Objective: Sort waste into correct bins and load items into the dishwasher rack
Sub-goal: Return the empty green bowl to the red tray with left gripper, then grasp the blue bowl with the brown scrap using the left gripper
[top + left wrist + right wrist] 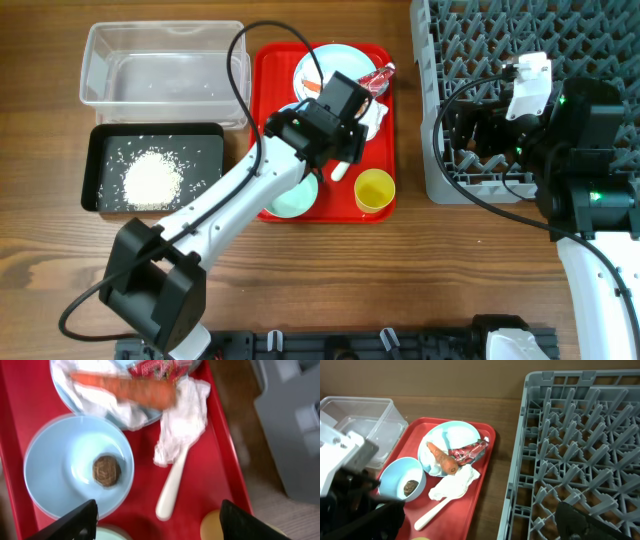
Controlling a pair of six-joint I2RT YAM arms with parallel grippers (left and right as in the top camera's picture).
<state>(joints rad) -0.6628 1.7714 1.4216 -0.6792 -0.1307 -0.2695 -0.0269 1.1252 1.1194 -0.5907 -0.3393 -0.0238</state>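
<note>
Black tray [203, 148]: rice grains [152, 180].
Blue bowl [55, 460]: brown lump [106, 470].
Plate [462, 435]: carrot [442, 457], wrapper [469, 451].
My left claw [159, 511]: spread, empty.
My right claw [477, 515]: spread.

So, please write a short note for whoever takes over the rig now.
Left hand: open, empty, above the flat red tray.
Right hand: open, empty, over the grey lattice rack.
Done: white rice in the shallow black tray.
To do, on that tray: orange carrot piece, red crinkled wrapper and crumpled white napkin at the pale blue plate; brown lump in the pale blue bowl; white plastic spoon, mint-green bowl, yellow cup.
</note>
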